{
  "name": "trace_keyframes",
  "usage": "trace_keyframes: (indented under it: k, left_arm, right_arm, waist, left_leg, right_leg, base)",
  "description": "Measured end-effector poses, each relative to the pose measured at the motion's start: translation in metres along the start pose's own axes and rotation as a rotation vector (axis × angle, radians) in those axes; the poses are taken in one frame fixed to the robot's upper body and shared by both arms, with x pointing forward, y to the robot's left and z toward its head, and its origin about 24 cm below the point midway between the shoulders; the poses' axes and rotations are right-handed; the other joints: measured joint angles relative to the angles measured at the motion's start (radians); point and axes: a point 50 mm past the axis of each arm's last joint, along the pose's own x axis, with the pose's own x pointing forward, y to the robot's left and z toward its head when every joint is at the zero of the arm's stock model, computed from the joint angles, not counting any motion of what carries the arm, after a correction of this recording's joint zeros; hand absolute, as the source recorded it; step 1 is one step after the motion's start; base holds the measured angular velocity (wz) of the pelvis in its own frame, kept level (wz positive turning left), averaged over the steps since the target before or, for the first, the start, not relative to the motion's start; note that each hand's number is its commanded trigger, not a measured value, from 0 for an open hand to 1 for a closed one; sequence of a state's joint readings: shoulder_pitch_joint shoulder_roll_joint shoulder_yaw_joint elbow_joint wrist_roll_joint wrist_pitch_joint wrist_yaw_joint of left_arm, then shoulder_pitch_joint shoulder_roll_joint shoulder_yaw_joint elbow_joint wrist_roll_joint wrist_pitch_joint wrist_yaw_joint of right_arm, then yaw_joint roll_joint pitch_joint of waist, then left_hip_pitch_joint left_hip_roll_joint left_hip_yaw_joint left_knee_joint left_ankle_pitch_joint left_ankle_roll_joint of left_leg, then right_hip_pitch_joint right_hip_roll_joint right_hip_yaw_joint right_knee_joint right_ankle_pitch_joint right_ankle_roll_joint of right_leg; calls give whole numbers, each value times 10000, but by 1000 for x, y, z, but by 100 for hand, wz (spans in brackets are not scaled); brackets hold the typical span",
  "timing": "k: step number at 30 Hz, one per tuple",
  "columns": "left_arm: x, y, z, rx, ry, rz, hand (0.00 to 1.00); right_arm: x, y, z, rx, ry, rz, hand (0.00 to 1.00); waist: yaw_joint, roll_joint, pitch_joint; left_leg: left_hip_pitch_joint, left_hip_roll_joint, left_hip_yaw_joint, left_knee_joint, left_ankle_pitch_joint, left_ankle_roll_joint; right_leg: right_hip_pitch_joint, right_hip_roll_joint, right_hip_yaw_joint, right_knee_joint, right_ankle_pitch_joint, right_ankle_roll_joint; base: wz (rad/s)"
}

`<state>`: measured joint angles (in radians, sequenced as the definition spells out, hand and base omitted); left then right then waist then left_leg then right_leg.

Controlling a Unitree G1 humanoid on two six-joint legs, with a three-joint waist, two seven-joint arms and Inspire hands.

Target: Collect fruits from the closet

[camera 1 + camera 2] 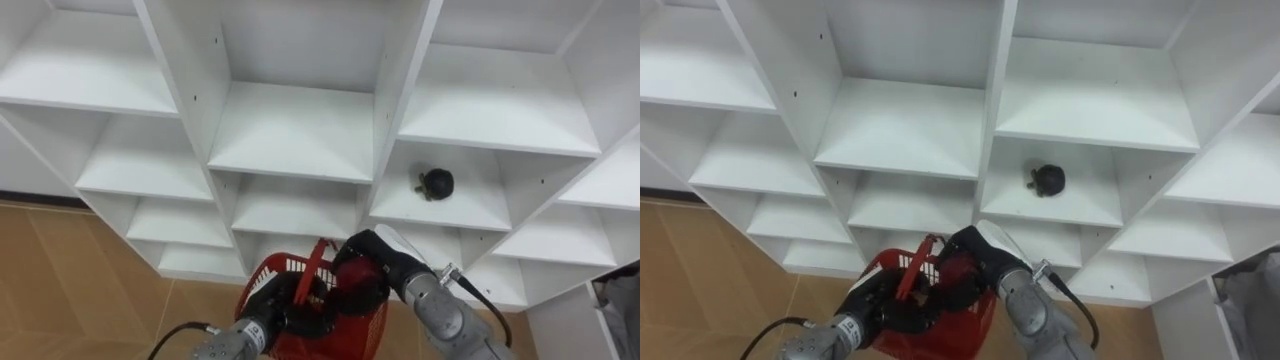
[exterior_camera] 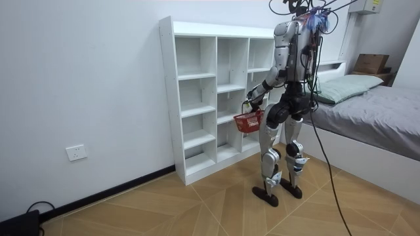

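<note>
1. Dark round fruit lying alone in a right-hand compartment of the white closet.
2. Red basket held low in front, below that shelf, left hand curled round its handle.
3. Right hand dipped over the basket, closed on a dark red fruit.
4. Likely best opened to let the red fruit into the basket, then reached up to the other fruit, basket kept level.
</note>
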<state>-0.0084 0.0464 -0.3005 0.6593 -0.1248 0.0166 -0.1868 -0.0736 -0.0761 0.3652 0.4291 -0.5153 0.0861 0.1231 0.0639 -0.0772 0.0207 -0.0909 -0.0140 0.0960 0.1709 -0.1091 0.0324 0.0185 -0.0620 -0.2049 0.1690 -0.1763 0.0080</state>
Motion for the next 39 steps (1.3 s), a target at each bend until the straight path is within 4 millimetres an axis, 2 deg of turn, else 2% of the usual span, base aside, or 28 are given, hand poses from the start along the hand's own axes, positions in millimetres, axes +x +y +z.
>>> trace_keyframes:
  k: [12, 25, 32, 39]
  left_arm:
    - [0, -2, 0, 1, -3, -50, 100]
    - [1, -8, -2, 187, 140, -310, 100]
    - [1, -8, -2, 198, 157, -331, 100]
    - [1, -8, -2, 196, 153, -319, 100]
  right_arm:
    - [1, 0, 1, -133, -14, 42, 100]
    - [2, 1, -5, -544, 267, 319, 100]
    - [5, -2, -7, -636, 407, 68, 100]
    - [5, -4, -9, -873, 485, 4, 100]
  waist:
    - [20, 71, 62]
    - [151, 62, 53]
    - [140, 48, 45]
    - [176, 50, 45]
  left_leg:
    - [-33, 5, -12, 47, 0, 0]
    - [-50, 3, -18, 78, -1, 0]
    - [-225, 1, -167, 298, -12, 14]
    - [-254, 5, -190, 401, -20, 27]
  right_leg:
    - [-6, 0, -21, 11, 1, 0]
    - [11, 2, -35, 19, 0, 0]
    - [22, -15, -314, 46, 1, -1]
    - [10, -23, -341, 137, 1, -1]
  base:
    - [0]
    - [0]
    - [10]
    - [0]
